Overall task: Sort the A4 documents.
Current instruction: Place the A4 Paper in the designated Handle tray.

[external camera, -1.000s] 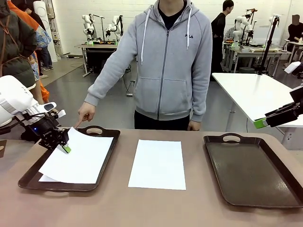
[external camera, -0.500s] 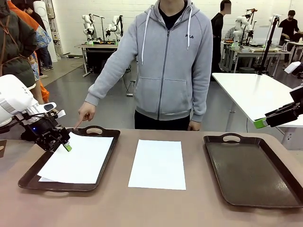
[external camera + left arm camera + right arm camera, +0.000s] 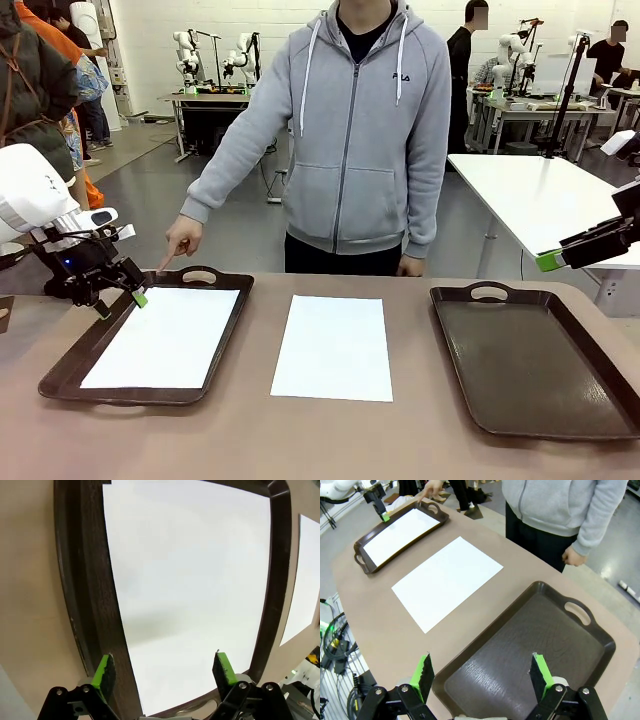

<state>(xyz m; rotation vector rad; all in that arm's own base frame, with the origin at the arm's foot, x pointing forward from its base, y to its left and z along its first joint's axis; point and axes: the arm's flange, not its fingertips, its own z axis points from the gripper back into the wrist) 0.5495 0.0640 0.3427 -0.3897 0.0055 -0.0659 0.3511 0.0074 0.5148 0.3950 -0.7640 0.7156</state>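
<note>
Left gripper (image 3: 120,303) spread wide, pinching nothing, just above the far-left corner of the left tray (image 3: 226,330).
1st A4 document (image 3: 160,338) flat on that tray's floor, edges square to its walls, directly under the green fingertips (image 3: 106,670) in the left wrist view. 2nd A4 document (image 3: 333,347) flat on the bare table (image 3: 400,430) between the 2 trays, about mid-table, touching neither. Right tray (image 3: 530,360) toward the table's right edge, floor bare. Right gripper (image 3: 482,672) likewise spread and empty, raised beyond the table's right edge in the front view, looking down over the right tray's near corner. Person's hand (image 3: 182,240) at the table's far edge, 1 finger pointing down just beside the left tray's far handle.
</note>
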